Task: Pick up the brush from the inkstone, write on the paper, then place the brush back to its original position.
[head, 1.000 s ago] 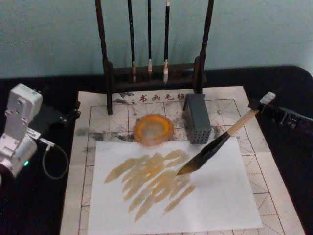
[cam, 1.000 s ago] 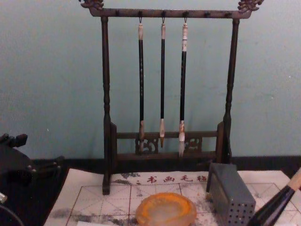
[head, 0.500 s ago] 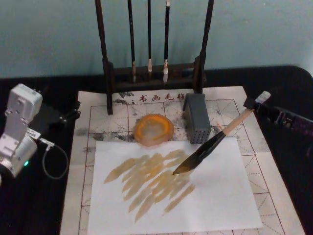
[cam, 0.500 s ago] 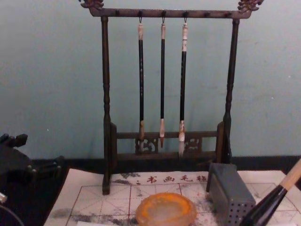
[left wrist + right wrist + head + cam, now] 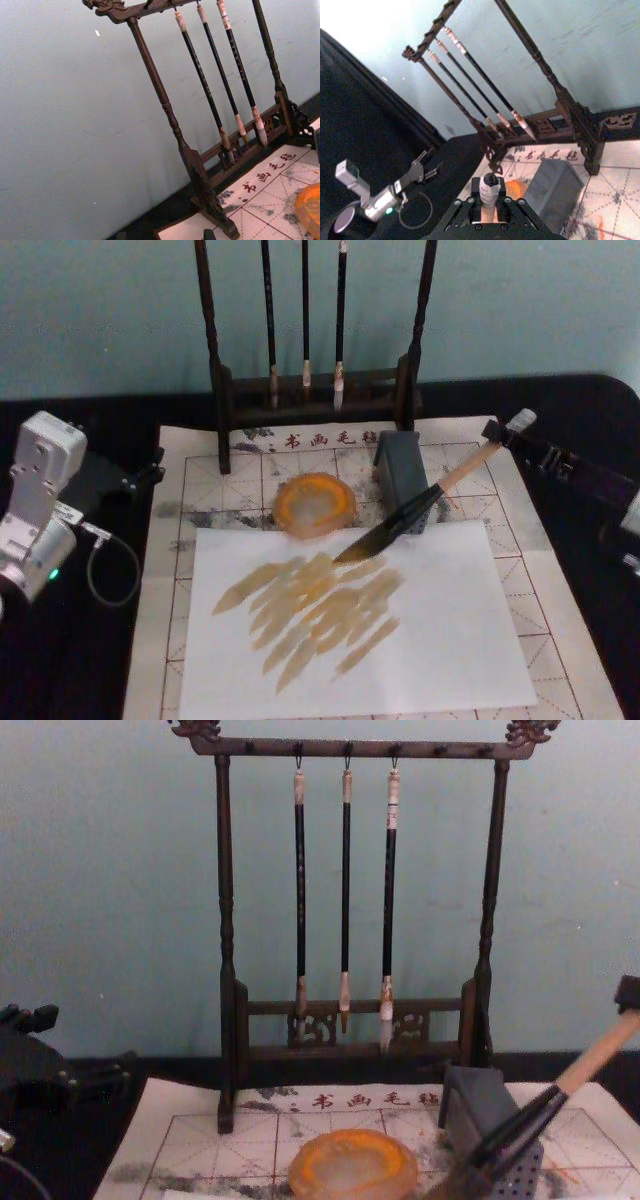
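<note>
The right claw is clamped on the whitish top end of the brush; in the right wrist view its black fingers press in from both sides of that end with no gap. From the claw the thick tan wooden handle slopes down and away toward the robot's left. It passes into a dark ferrule and then bushy black bristles that taper to a point.

That point lies well out from the claw, at the far edge of a plain white sheet marked with streaky amber strokes. Whether the point touches the sheet cannot be told. The brush crosses in front of a grey rectangular block with a perforated face, which stands between the claw and the inkstone.

The inkstone is a round, shallow, glossy orange dish with a paler centre. It lies beyond the block from the claw and just beside the bristle tip, and it is apart from the brush. Under the sheet, block and inkstone lies the paper, off-white with thin red grid lines, grey smudges and a row of printed characters.

Behind it stands a dark turned-wood rack with three thin brushes hanging from it.

The left claw rests at the paper's far-left edge, its fingers apart and holding nothing.
</note>
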